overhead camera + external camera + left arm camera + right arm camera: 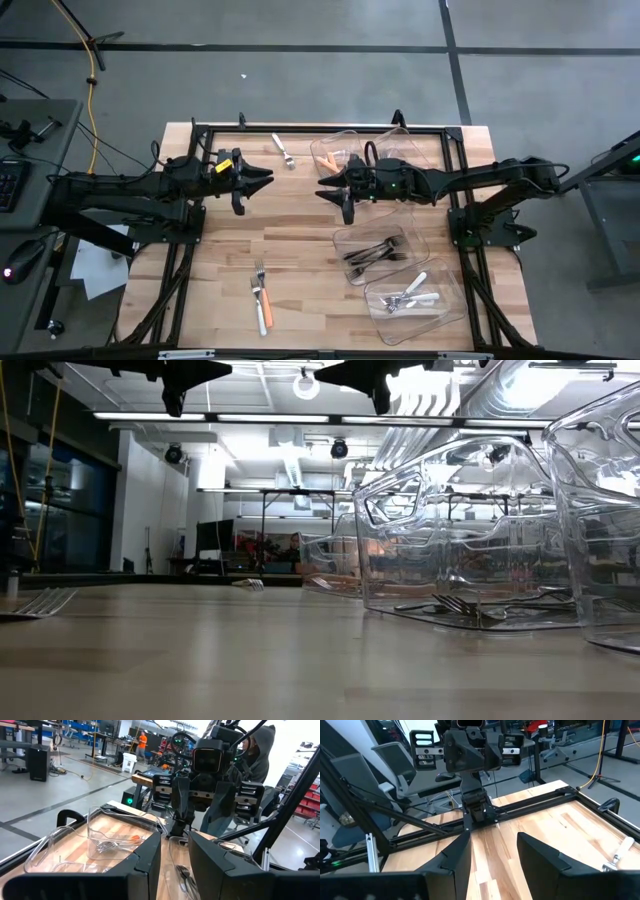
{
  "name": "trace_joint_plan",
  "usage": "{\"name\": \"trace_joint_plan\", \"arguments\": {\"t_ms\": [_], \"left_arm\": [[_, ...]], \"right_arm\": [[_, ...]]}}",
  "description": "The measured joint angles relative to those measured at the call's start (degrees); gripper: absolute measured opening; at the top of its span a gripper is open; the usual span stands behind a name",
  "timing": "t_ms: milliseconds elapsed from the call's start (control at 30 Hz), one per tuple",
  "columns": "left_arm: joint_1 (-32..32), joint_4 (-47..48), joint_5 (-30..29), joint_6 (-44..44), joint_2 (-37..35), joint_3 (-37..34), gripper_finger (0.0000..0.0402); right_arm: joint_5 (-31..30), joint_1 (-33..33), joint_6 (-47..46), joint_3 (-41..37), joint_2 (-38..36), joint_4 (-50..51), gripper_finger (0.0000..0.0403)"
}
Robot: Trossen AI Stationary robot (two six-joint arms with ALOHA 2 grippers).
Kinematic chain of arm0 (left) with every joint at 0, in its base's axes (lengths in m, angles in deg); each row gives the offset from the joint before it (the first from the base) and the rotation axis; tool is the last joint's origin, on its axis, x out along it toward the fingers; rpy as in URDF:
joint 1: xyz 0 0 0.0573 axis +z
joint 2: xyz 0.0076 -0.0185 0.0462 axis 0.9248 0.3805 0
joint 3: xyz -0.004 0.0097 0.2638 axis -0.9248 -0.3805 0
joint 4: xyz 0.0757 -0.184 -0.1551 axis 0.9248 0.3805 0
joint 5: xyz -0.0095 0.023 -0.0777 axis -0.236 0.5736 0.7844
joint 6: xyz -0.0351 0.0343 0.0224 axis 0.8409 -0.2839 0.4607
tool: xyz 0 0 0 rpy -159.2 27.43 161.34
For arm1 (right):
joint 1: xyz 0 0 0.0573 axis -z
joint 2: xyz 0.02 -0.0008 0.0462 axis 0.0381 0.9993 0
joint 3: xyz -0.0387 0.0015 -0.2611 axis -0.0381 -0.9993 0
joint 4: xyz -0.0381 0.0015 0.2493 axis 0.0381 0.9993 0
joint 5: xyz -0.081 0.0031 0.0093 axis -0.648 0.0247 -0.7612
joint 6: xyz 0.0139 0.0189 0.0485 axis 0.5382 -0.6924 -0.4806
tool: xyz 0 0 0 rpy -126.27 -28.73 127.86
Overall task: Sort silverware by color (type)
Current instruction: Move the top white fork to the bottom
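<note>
Near desk edge you have an orange-handled fork (263, 312) and a white-handled fork (258, 285) | right side: white-handled pieces (413, 294), then dark pieces (374, 252), each binned | mid-desk: left tool (262, 182) and right tool (325, 190) face each other, both open, empty | far edge: lone fork (284, 151), orange pieces (328, 160) binned

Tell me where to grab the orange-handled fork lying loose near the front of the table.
Grip the orange-handled fork across the middle of its handle, coming straight down from above. It lies flat on the table, a second fork close beside its head, so the handle end likely gives the left end effector the clearest hold.
</note>
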Motion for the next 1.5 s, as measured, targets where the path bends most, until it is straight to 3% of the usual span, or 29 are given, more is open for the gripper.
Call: {"name": "trace_joint_plan", "arguments": {"t_ms": [300,400,500,600,833,1000,1200,1500], "left_arm": [[0.00,0.42,-0.74,1.10,0.00,0.00,0.0088],[0.35,0.95,-4.37,4.03,1.38,0.44,0.0088],[3.47,6.67,-9.26,6.79,4.61,3.37,0.0088],[10.12,14.79,-10.21,9.91,10.10,8.28,0.0088],[29.53,30.87,-1.08,13.08,28.67,20.54,0.0087],[37.78,34.34,2.66,13.15,41.96,26.51,0.0087],[40.56,33.76,6.10,20.06,51.62,29.05,0.0087],[40.52,33.01,6.08,25.69,58.69,29.07,0.0087]], "right_arm": [[0.00,0.00,-0.15,0.00,0.00,1.35,0.0145],[-0.01,0.00,0.04,0.00,0.00,1.48,0.0145],[0.00,0.00,0.04,0.00,0.00,1.47,0.0145],[-0.01,0.00,-0.42,0.00,0.00,1.59,0.0145],[0.00,0.00,-0.42,0.00,0.00,2.22,0.0145],[0.00,0.00,-1.03,0.00,-0.01,2.59,0.0145],[0.00,0.00,-1.05,0.00,0.00,4.11,0.0145],[-0.02,0.00,-1.05,0.00,-0.02,5.14,0.0145]]}}
